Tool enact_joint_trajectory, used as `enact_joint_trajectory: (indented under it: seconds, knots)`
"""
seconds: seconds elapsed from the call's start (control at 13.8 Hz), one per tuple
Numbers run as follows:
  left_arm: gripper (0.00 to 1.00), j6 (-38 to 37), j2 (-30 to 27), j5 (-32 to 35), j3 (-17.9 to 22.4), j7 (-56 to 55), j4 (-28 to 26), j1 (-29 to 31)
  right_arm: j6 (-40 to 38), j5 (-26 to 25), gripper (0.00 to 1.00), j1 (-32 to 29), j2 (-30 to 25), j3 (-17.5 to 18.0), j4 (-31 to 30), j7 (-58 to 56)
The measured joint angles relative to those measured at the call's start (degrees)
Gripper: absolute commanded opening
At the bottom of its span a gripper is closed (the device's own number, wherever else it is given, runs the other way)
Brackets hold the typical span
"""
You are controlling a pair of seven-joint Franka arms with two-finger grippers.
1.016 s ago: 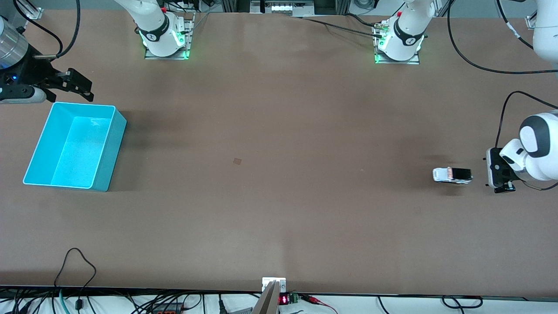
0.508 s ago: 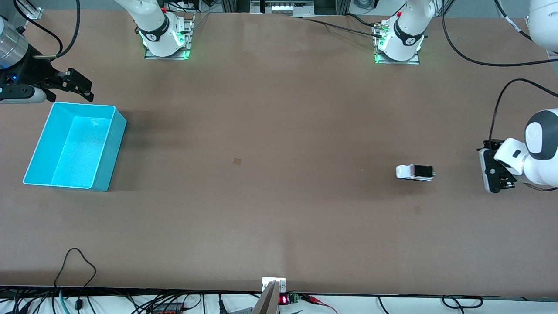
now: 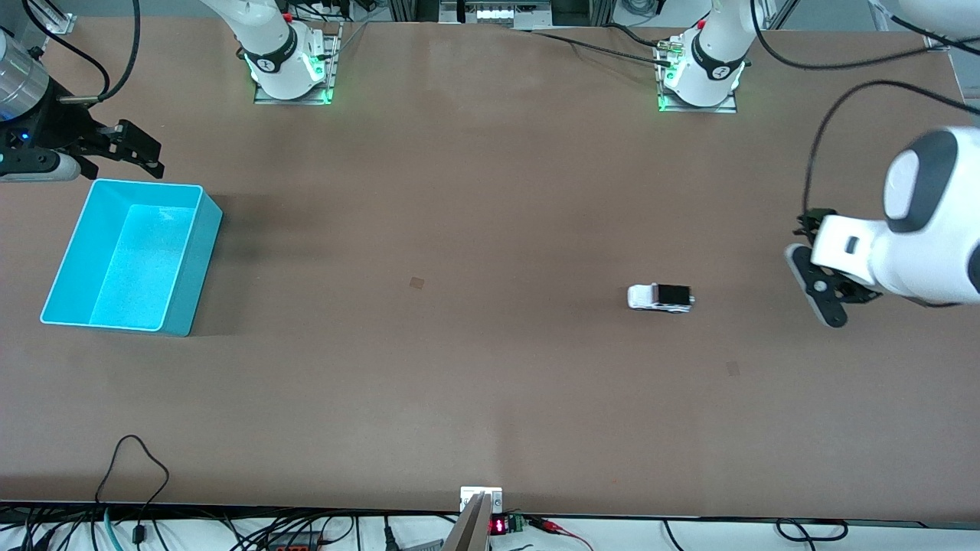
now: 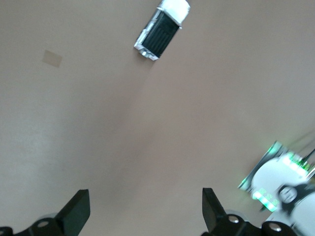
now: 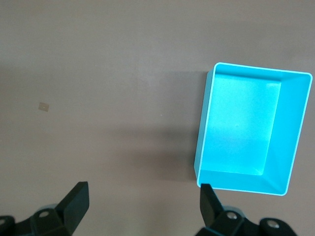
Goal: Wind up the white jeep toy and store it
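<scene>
The white jeep toy [image 3: 660, 297] stands on the brown table toward the left arm's end, white with a black rear top; the left wrist view shows it [image 4: 161, 30] well clear of the fingers. My left gripper [image 3: 824, 277] hangs open over the table at that end, apart from the jeep, with nothing between its fingers [image 4: 75, 212]. The turquoise bin [image 3: 126, 256] sits empty at the right arm's end. My right gripper [image 3: 132, 147] waits open over the table beside the bin's rim, and its wrist view shows the bin [image 5: 241, 128] close to one fingertip [image 5: 209, 199].
A small tan patch [image 3: 416, 282] marks the table's middle. The two arm bases [image 3: 291, 69] [image 3: 700, 76] stand along the table's farthest edge. Cables [image 3: 134, 467] lie at the nearest edge.
The jeep has rolled across the table away from the left gripper, toward the right arm's end. The left arm has lifted and swung. The right arm has not moved.
</scene>
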Motion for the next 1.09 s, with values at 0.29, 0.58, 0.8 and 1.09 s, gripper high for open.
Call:
enact_joint_trajectory:
  seconds: [0.29, 0.58, 0.8, 1.09]
  knots:
    - [1.00, -0.89, -5.24, -1.16, -1.46, -19.47, -0.18, -3.94, 0.00, 0.00, 1.00, 0.00, 0.00, -0.02, 0.00, 0.00]
    - [1.00, 2.27, -10.70, -2.53, -0.88, -34.91, -3.78, -6.07, -0.01, 0.00, 1.00, -0.01, 0.00, -0.04, 0.00, 0.00]
    - [1.00, 10.35, -16.50, -3.30, 1.16, -44.86, -10.69, -6.01, -0.04, 0.00, 1.00, -0.01, 0.07, -0.06, 0.00, 0.00]
    - [1.00, 15.00, -22.98, -5.39, 6.75, -49.91, -17.40, -6.69, -0.95, 0.00, 1.00, 0.00, 0.74, -0.04, -0.07, -2.19]
